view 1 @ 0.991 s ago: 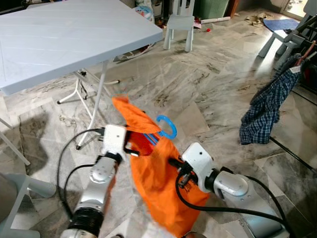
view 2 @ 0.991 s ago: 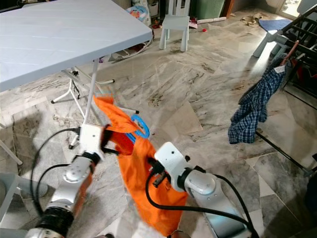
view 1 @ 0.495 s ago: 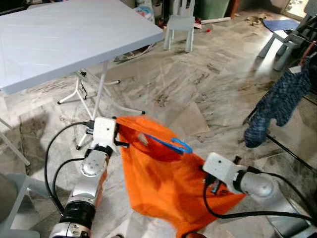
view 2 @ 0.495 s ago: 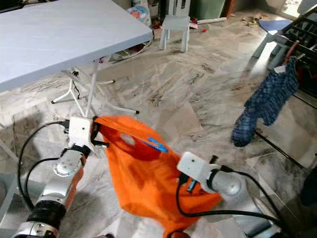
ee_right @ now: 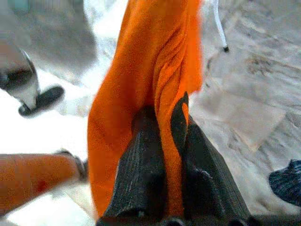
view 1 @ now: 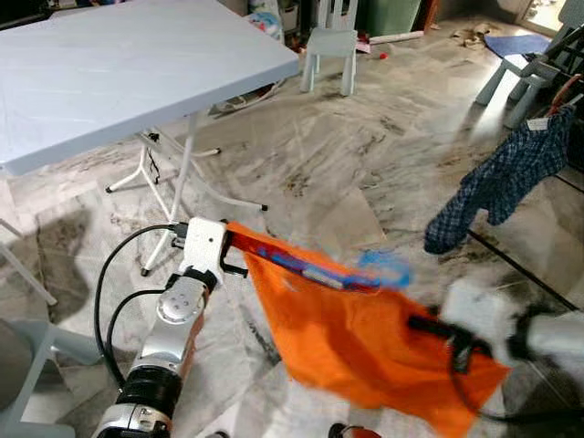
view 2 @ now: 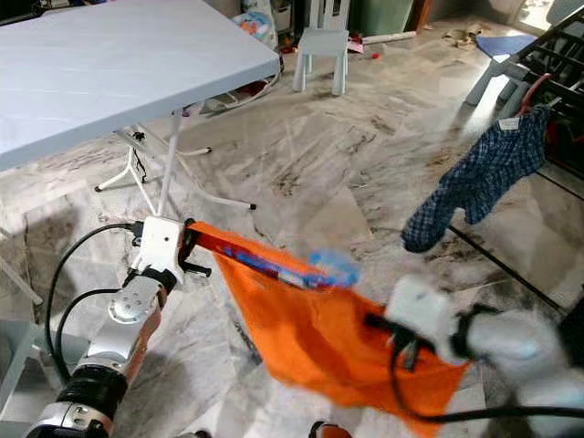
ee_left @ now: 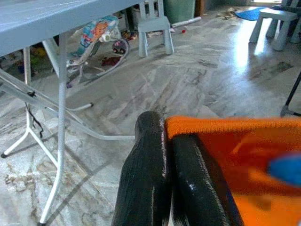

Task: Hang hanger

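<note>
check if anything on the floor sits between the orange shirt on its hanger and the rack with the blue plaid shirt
Nothing visible does. Both grippers, left and right, grip the orange shirt with its blue hanger. Bare marble floor lies between it and the rack holding the plaid shirt.

Grey-veined marble floor (view 1: 365,164) is spreading across the room and catching bright glare from the far right. A white folding table (view 1: 128,73) is standing on thin metal legs, beyond and to the left of the left end effector (view 1: 239,257). A small pale stool (view 1: 330,50) is sitting farther back. A blue checked shirt (view 1: 497,182) is dangling from a dark rack, above and beyond the right end effector (view 1: 438,333).
</note>
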Motion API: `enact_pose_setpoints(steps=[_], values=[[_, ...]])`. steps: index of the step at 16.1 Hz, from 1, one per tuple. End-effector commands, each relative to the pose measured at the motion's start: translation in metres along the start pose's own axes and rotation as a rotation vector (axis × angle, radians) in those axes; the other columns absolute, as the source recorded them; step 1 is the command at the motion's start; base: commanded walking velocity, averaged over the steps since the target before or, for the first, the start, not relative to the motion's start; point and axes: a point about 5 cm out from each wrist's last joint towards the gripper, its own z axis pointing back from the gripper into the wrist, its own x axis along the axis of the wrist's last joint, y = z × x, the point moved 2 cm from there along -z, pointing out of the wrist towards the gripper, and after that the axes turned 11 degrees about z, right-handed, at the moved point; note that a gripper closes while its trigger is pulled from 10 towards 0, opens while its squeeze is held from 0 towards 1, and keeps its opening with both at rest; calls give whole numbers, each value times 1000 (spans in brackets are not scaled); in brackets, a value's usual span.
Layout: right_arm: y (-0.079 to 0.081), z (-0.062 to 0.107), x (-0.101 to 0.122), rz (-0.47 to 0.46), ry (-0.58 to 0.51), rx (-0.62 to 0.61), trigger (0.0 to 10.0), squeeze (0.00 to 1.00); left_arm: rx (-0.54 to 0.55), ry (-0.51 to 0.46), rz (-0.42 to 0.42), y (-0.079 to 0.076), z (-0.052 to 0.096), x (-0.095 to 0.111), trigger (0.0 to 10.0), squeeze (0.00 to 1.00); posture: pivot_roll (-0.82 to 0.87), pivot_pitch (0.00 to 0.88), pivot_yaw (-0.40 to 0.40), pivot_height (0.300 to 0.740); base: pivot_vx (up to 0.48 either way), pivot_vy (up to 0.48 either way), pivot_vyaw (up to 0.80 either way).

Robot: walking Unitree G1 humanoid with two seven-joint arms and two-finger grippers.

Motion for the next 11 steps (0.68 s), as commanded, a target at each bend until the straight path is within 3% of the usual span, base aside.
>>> enact_pose_setpoints(steps=[1, 3, 7, 9, 11], values=[[-13, 21, 2, -24, -4, -18, 10000, 0, 84, 21, 17, 23, 5, -3, 0, 0, -212, 142, 24, 740, 0, 0, 0], [-26, 37, 13, -34, -70, -21, 10000, 0, 60, 37, 26, 19, 4, -6, 0, 0, -212, 143, 27, 740, 0, 0, 0], [-34, 41, 17, -61, -127, -65, 10000, 0, 36, 53, 44, 15, 5, -11, 0, 0, -211, 144, 27, 740, 0, 0, 0], [-35, 27, 29, -164, -244, -131, 10000, 0, -31, 70, 98, -1, 6, -16, 0, 0, -208, 144, 25, 740, 0, 0, 0], [-41, 6, 28, -184, -250, -247, 10000, 0, -134, 85, 134, -26, 10, -21, 0, 0, -205, 145, 24, 740, 0, 0, 0]])
